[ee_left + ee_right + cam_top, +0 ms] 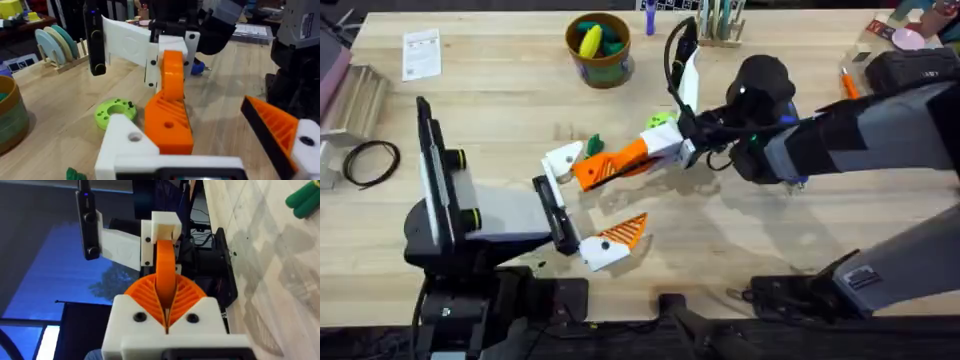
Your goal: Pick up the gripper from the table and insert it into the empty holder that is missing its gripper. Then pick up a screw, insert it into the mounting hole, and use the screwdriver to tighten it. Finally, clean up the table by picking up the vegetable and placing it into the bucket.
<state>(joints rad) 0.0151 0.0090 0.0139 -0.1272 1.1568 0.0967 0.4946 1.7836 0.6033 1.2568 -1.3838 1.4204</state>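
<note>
1. Where the two arms meet at mid-table, the right claw [620, 160] is pressed together on the gripper [608, 165], a smooth orange wedge of ribbed plastic; the right wrist view shows the ribbed orange pads [187, 296] closed flat against both its sides.
2. Its far end sits against the empty holder [563, 159], a blocky white plastic mount with dark screw holes on the upper finger of the left claw [585, 205].
3. That left claw is spread wide: its lower finger carries its own ribbed orange pad [625, 233], well apart from the upper mount.
4. Just beside the gripper lies the vegetable [594, 146], dark green and knobbly, on the pale wood-grain table [500, 100].
5. Behind the right claw rests a round bright-green disc [115, 111] with a centre hole.
6. Partly hidden behind that claw in the left wrist view is the blue end of the screwdriver [198, 67].
7. Farther back stands the bucket [599, 48], round, orange-brown with a green band, holding yellow and green toys.
8. A coiled black cable [370, 162] lies at the table's left edge.
</note>
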